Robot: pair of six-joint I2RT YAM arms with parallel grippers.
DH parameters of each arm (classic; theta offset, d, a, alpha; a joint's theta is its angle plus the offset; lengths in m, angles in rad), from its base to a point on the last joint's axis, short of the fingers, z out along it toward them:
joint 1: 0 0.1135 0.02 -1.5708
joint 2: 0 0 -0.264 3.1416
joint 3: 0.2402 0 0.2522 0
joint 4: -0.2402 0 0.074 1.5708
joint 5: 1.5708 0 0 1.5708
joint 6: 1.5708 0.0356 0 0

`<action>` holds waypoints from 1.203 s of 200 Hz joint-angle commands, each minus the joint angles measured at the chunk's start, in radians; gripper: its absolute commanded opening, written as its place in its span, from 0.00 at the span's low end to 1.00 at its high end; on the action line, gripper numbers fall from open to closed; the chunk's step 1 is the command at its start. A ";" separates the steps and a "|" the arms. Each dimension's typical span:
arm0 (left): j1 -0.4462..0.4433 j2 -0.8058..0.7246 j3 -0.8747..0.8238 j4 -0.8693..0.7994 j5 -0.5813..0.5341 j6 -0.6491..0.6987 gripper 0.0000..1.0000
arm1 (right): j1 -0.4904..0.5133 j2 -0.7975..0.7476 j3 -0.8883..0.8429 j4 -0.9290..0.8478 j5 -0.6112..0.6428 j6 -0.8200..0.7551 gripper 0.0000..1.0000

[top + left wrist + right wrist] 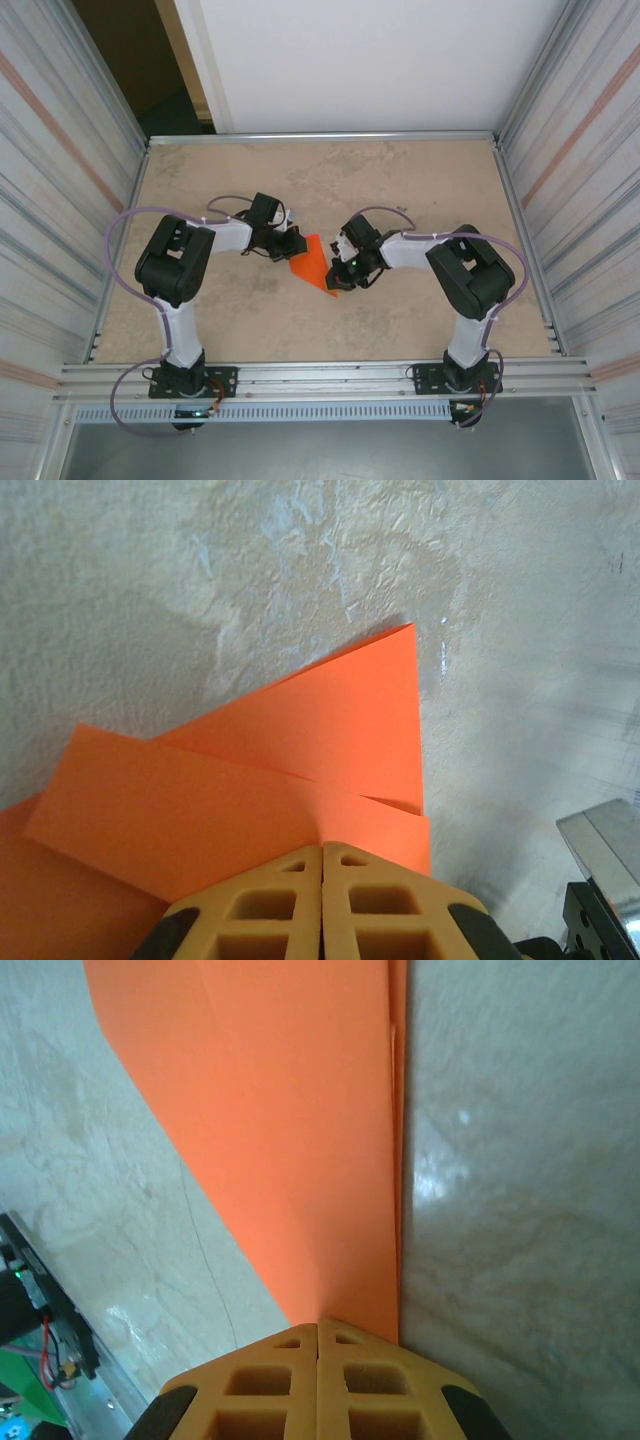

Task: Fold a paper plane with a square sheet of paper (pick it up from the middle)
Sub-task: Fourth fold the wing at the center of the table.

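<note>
Mottled table [400, 180], left arm [180, 265] and right arm [470, 270] bent inward low at mid-table, folded orange paper [312, 262] between them, its edges partly hidden from above, left gripper [322, 852] and right gripper [318, 1324] each pinched closed on it.

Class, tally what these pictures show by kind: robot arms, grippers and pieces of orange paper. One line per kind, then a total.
robot arms: 2 (left arm, right arm)
grippers: 2 (left gripper, right gripper)
orange paper: 1, partly folded
total: 5
</note>
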 commanded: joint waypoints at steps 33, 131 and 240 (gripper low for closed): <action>0.007 0.062 -0.026 -0.111 -0.123 0.034 0.08 | 0.009 -0.110 -0.178 -0.022 -0.009 -0.039 0.00; 0.005 0.079 -0.008 -0.079 -0.081 0.029 0.09 | -0.023 -0.298 -0.093 0.117 0.151 0.060 0.02; 0.003 0.069 0.013 -0.096 -0.033 0.058 0.10 | 0.004 0.056 0.157 0.101 0.115 0.074 0.01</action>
